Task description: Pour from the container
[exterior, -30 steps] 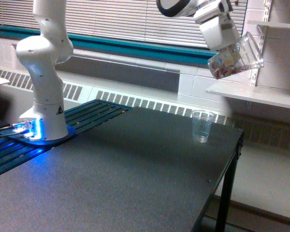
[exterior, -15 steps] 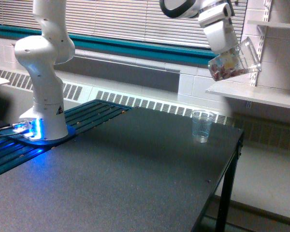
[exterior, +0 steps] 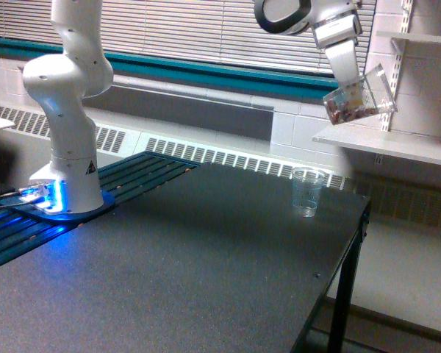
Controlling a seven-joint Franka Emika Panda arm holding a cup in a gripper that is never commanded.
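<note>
High at the exterior view's upper right, my gripper (exterior: pixel 350 82) is shut on the container (exterior: pixel 359 100), a clear wide beaker. It is tilted, its mouth pointing up and to the right, with reddish-brown pieces lying at its lower left end. Well below it and a little to the left, a small ribbed clear cup (exterior: pixel 307 192) stands upright on the dark table (exterior: pixel 191 257), near the far right corner. The fingertips are hidden against the beaker wall.
The arm's white base (exterior: pixel 66 147) stands at the left on a blue-lit plate. A white shelf (exterior: pixel 389 143) juts from the wall just under the beaker. Window blinds and a radiator grille (exterior: pixel 228 158) run behind the table. The table's right edge (exterior: pixel 356 243) drops to the floor.
The gripper has swung to the right and turned, carrying the beaker slightly rightward. The beaker now looks narrower and its pieces sit lower. The small cup has not moved.
</note>
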